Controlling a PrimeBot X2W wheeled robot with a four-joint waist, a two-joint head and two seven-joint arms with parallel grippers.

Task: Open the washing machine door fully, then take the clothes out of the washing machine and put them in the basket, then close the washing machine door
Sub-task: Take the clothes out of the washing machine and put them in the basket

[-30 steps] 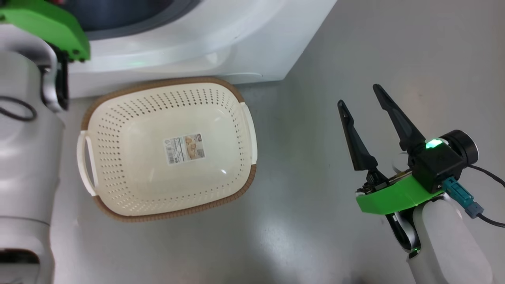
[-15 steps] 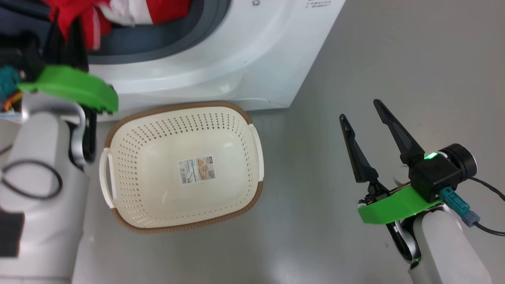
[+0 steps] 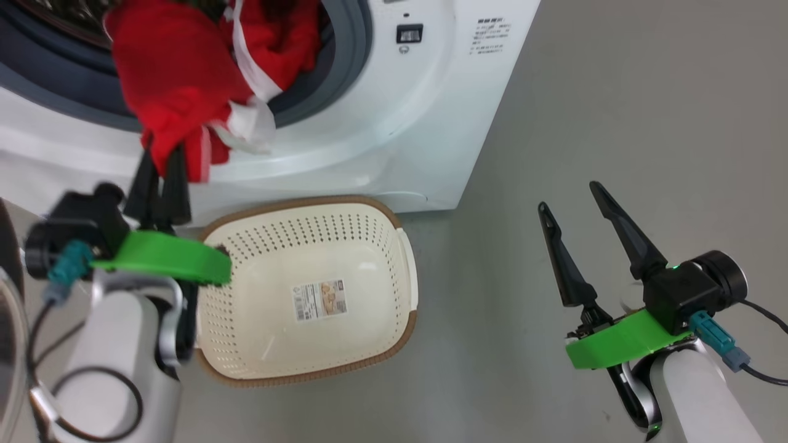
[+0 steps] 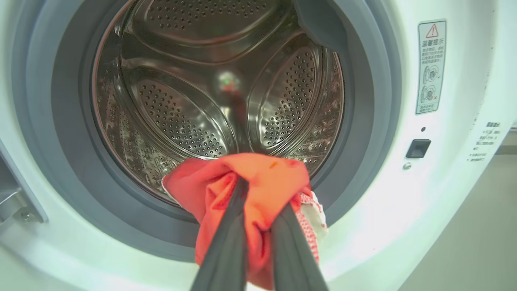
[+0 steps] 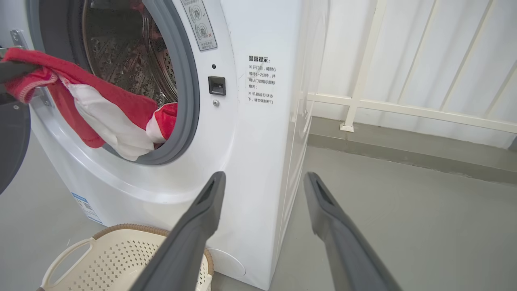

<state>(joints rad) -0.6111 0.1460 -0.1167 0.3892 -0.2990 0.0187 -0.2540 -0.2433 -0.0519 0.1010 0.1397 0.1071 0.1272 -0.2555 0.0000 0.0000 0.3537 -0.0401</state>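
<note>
The washing machine (image 3: 394, 111) stands with its opening bare, and the steel drum (image 4: 202, 81) shows inside. The washing machine door (image 5: 12, 141) is swung out to the left, seen as a dark edge. My left gripper (image 3: 163, 169) is shut on the red clothes (image 3: 172, 80), just in front of the gasket and above the basket's far left rim. Its fingers (image 4: 238, 226) pinch a bunch of the clothes (image 4: 258, 182). Red and white fabric (image 5: 101, 109) trails from it back over the gasket into the drum. The cream basket (image 3: 381, 246) sits on the floor against the machine. My right gripper (image 3: 567, 195) hangs open over the floor.
Grey floor (image 3: 615, 92) spreads to the right of the machine. A white railing and wall (image 5: 404, 101) stand beyond the machine's right side. My open right gripper (image 5: 264, 176) points at the machine's front right corner, with the basket (image 5: 121, 258) low to its left.
The head camera has tilted up, bringing the machine's opening into view. My left gripper has drawn back out of the opening with the red garment in it. The right arm has risen a little.
</note>
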